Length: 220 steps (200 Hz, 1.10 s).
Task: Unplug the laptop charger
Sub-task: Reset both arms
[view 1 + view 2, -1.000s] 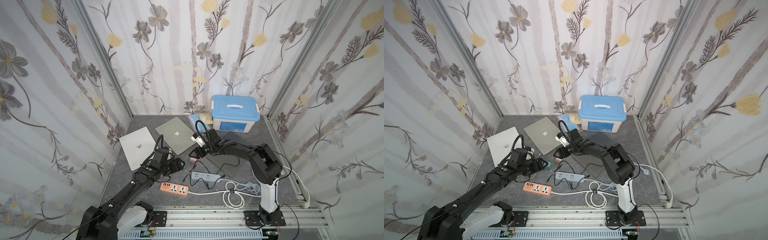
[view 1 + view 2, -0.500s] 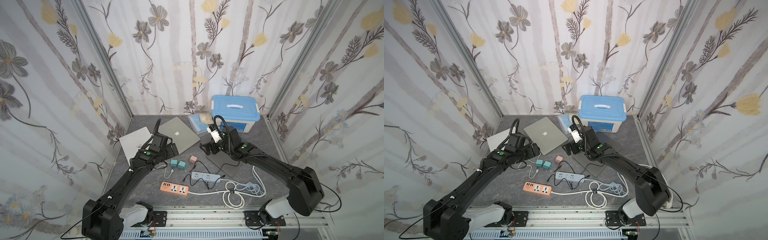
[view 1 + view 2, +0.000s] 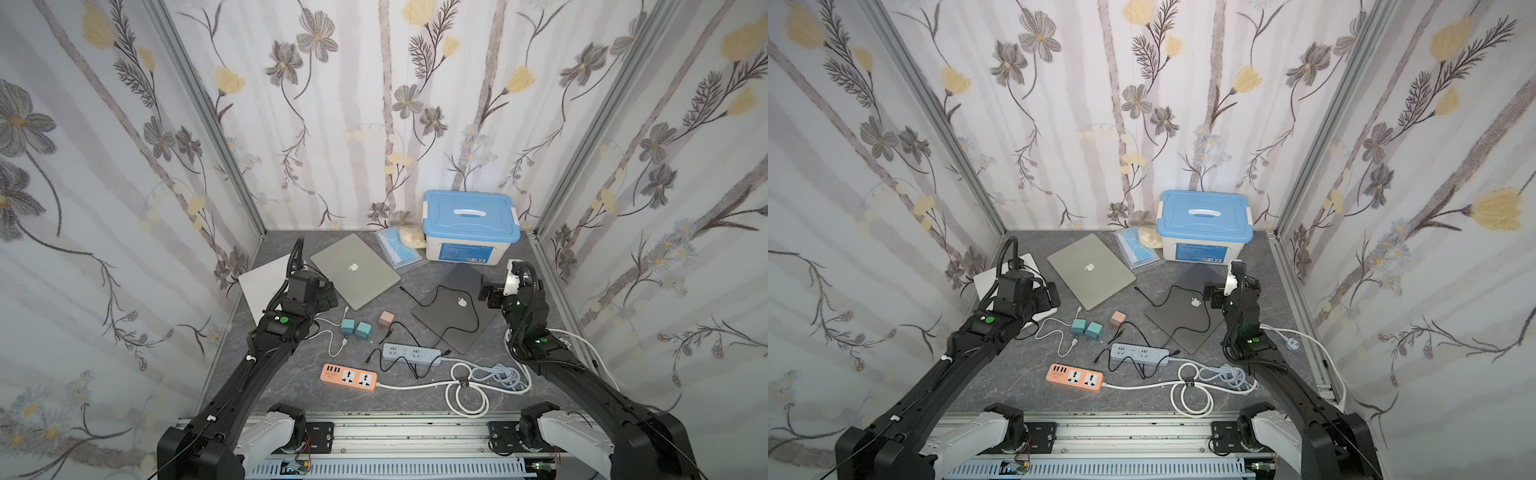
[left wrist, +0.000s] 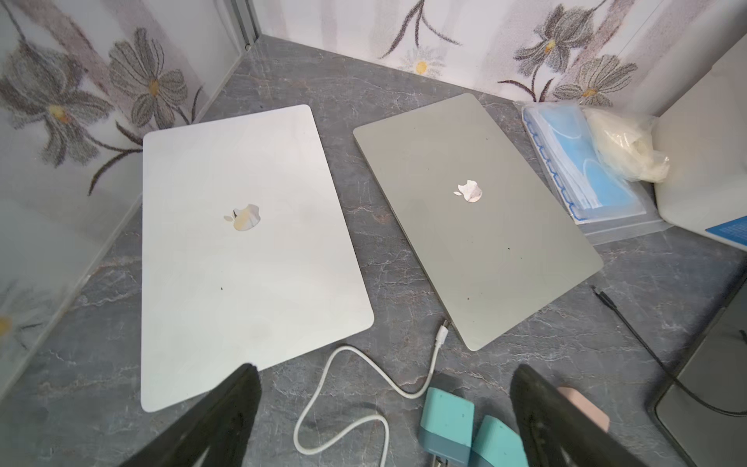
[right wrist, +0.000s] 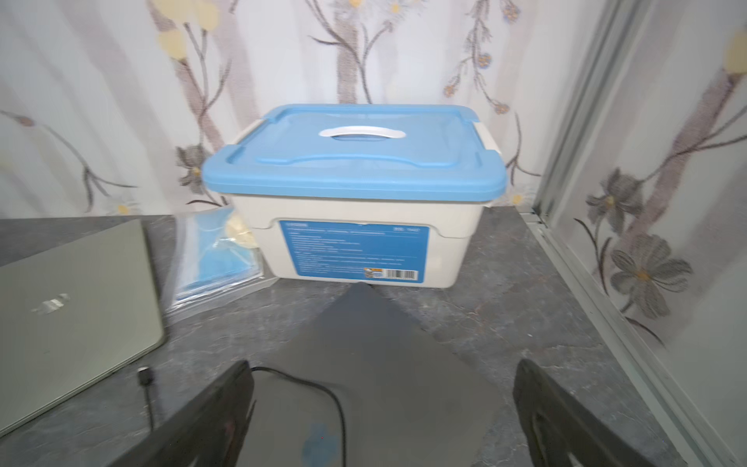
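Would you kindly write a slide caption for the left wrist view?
Open left gripper hovers over the white charger cable, whose plug lies by the grey laptop.

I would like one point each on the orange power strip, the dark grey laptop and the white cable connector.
orange power strip (image 3: 350, 377): a top view, on its upper face.
dark grey laptop (image 3: 462, 301): a top view, on the lid logo.
white cable connector (image 4: 442, 334): left wrist view, on the connector body.
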Motion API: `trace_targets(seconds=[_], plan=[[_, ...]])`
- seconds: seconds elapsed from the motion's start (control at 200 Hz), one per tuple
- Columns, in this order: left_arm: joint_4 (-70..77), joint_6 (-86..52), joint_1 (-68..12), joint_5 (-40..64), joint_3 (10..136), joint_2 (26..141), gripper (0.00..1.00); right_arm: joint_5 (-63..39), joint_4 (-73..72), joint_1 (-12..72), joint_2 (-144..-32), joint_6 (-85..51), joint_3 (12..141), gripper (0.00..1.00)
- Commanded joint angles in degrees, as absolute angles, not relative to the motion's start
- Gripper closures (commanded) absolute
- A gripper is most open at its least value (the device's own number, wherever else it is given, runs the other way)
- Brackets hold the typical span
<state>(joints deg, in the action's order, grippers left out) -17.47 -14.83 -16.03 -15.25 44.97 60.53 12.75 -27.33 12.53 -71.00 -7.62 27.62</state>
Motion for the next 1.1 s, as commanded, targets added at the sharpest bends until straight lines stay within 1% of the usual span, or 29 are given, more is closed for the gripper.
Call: trace_targets(seconds=[0.0, 0.025, 0.105, 0.175, 0.25, 0.285, 0.32, 0.38, 0.44, 0.475, 0.525, 0.574, 0.629, 0.704, 0.759, 0.824, 0.909, 0.989, 1.094], plan=[[-4.68, -4.43, -14.83, -17.04, 42.11, 62.34, 0.0, 6.34, -40.84, 8.85, -76.59, -7.7, 27.45, 0.0], [-4.35, -4.31, -14.39, -17.39, 42.1, 63.54, 0.0, 4.63, -38.45, 8.23, -77.37, -7.34, 29.34, 0.0], [-2.52, -3.47, -13.46, -18.98, 41.83, 67.91, 0.0, 3.28, -43.95, 7.93, -79.41, -4.89, 29.27, 0.0], [-1.08, -3.09, -12.75, -17.12, 41.58, 71.22, 0.0, 2.15, -46.42, 7.35, -81.03, -3.05, 29.85, 0.0], [1.79, -2.09, -11.91, -16.23, 40.53, 73.31, 0.0, 3.29, -48.6, 7.04, -82.42, -0.93, 29.82, 0.0], [3.91, -2.28, -11.16, -16.25, 39.56, 73.16, 0.0, 4.47, -51.64, 6.91, -83.31, -0.03, 29.02, 0.0], [6.21, -3.24, -10.04, -15.9, 38.62, 72.92, 0.0, 3.98, -51.62, 6.86, -83.14, 0.91, 29.0, 0.0], [11.42, -5.17, -8.35, -14.49, 35.91, 72.34, 0.0, 1.73, -58.12, 6.87, -83.56, 2.83, 26.14, 0.0], [15.82, -6.68, -6.74, -13.12, 34.01, 72.49, 0.0, 0.14, -67.83, 6.52, -86.45, 3.8, 22.26, 0.0], [16.74, -6.95, -5.85, -12.36, 33.69, 73.3, 0.0, -1.46, -72.08, 6.5, -88.47, 4.73, 20.63, 0.0], [16.47, -6.24, -5.02, -12.21, 33.91, 74.76, 0.0, -5.29, -74.6, 6.63, -89.01, 5.76, 19.07, 0.0], [16.41, -5.58, -4.44, -13.02, 33.78, 75.76, 0.0, -8.32, -73.73, 7.68, -86.87, 9.02, 17.89, 0.0], [17.53, -5.3, -3.84, -13.18, 33.17, 76.27, 0.0, -7.32, -73.72, 9.38, -84.55, 10.77, 16.92, 0.0], [18.89, -5.45, -3.08, -12.22, 32.54, 76.84, 0.0, -7.81, -71.47, 9.28, -80.77, 9.98, 16.59, 0.0], [19.6, -5.49, -2.76, -11.58, 32.27, 77.36, 0.0, -7.55, -64.93, 8.67, -77.41, 8.2, 18.11, 0.0], [18.16, -5.04, -2.64, -12.83, 32.74, 78.18, 0.0, -4.8, -54.36, 8.62, -74.66, 9.77, 20.28, 0.0], [20.56, -5.17, -2.37, -13.79, 32.03, 78.16, 0.0, -2.67, -56.82, 8.37, -72.83, 12.57, 16.29, 0.0], [25.84, -5.45, -1.91, -12.85, 30.64, 78.84, 0.0, -3.91, -58.76, 6.52, -71.05, 10.44, 14.27, 0.0], [32.07, -3.49, -1.91, -12.35, 29.14, 81.65, 0.0, -3.89, -57.23, 5.55, -71.09, 9.07, 14.72, 0.0]])
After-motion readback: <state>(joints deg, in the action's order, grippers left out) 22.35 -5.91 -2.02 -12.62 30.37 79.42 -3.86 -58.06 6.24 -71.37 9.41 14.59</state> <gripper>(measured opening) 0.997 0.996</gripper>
